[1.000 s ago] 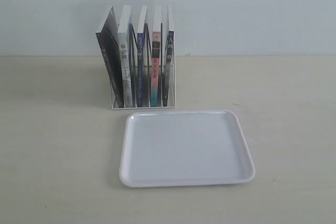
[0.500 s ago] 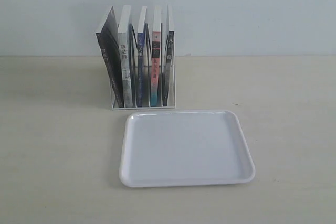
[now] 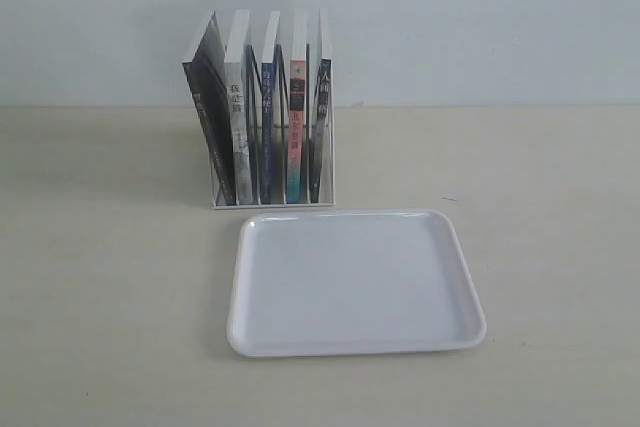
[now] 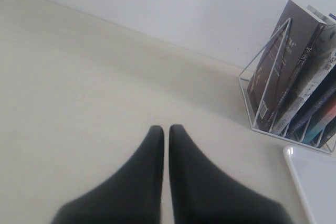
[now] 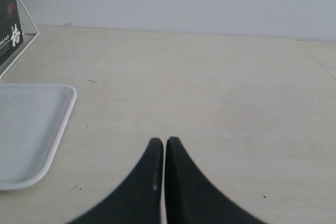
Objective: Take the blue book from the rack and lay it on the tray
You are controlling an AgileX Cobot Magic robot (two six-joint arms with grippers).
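Note:
The white rack [image 3: 272,203] stands at the back of the table with several upright books in its slots. The blue book [image 3: 267,132] is in the middle slot, its narrow blue spine facing the exterior view. The white tray [image 3: 355,282] lies flat in front of the rack with nothing on it. Neither gripper shows in the exterior view. My left gripper [image 4: 166,128] is shut on nothing above bare table, well to the side of the rack [image 4: 247,98], where the blue book [image 4: 314,107] shows among the others. My right gripper [image 5: 164,140] is shut and holds nothing, beside the tray [image 5: 26,129].
Other books share the rack: a dark grey one [image 3: 208,127] leaning at the left end, a pink-and-teal-spined one [image 3: 296,137] and a black-spined one [image 3: 322,117] at the right end. A pale wall stands behind the table.

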